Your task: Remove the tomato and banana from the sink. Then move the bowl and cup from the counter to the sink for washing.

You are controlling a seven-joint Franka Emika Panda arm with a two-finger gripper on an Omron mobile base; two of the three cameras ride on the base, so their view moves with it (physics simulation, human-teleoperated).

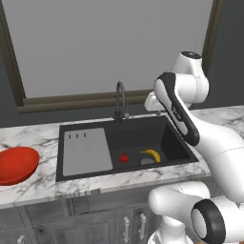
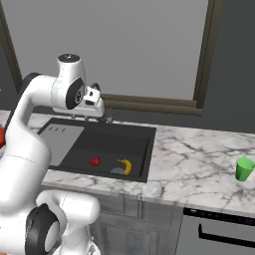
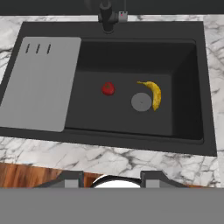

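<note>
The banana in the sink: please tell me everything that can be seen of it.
The banana is small, curved and yellow, with dark tips and a smooth, glossy skin. It looks whole and unpeeled. It lies flat on the black floor of the sink, in the right part of the basin, curving around the right side of the round grey drain and lying close against it. The tomato lies apart from it, to the left. Nothing grips it.

arm: rose bent at the elbow, hand raised high | gripper (image 2: 95, 118): pointed downward | jaws: stood partly apart, nothing between them
</note>
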